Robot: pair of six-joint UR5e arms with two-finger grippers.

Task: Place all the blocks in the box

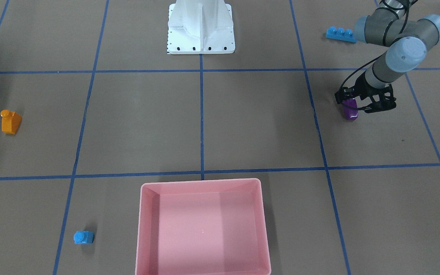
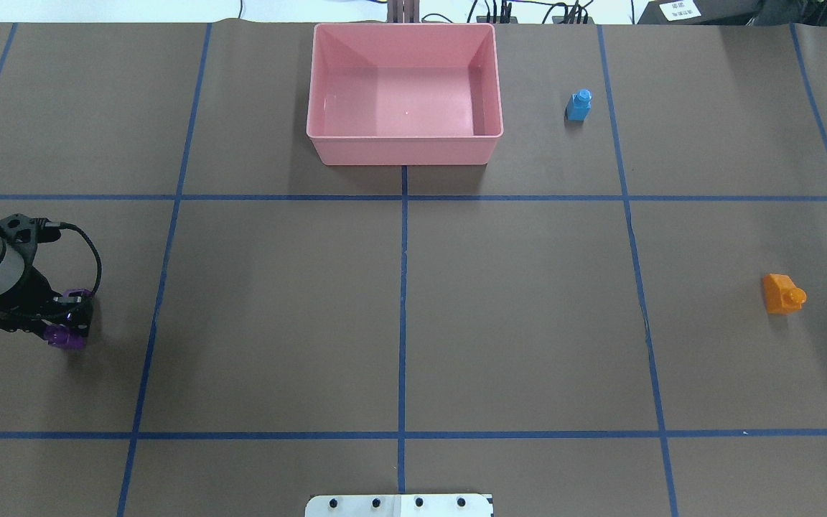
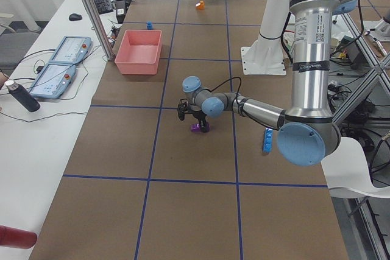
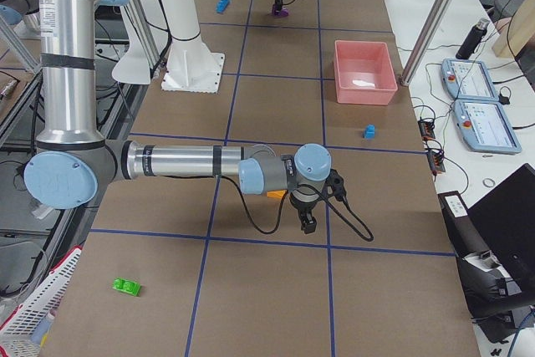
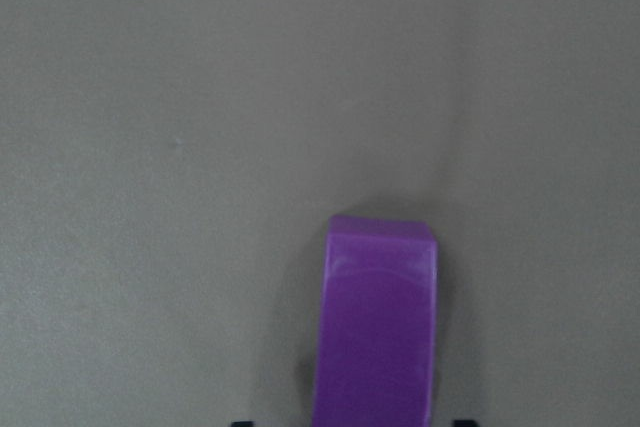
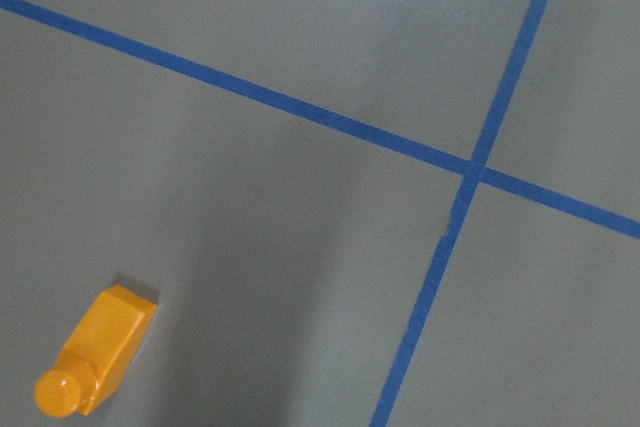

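My left gripper (image 1: 361, 104) stands open astride the purple sloped block (image 1: 350, 111), which rests on the table; in the left wrist view the block (image 5: 380, 327) lies between the fingertips. My right gripper (image 4: 307, 221) hovers beside the orange sloped block (image 2: 782, 294), which also shows in the right wrist view (image 6: 95, 352); this gripper is open. The long blue block (image 1: 341, 34) lies near the left arm. The tiny blue block (image 2: 579, 105) stands right of the empty pink box (image 2: 403, 152). The green block (image 4: 127, 287) lies far off.
The white robot base (image 1: 201, 28) stands at the table's middle near edge. Blue tape lines (image 2: 403, 309) divide the brown table. Control tablets (image 4: 476, 98) and cables lie on the side bench beyond the box.
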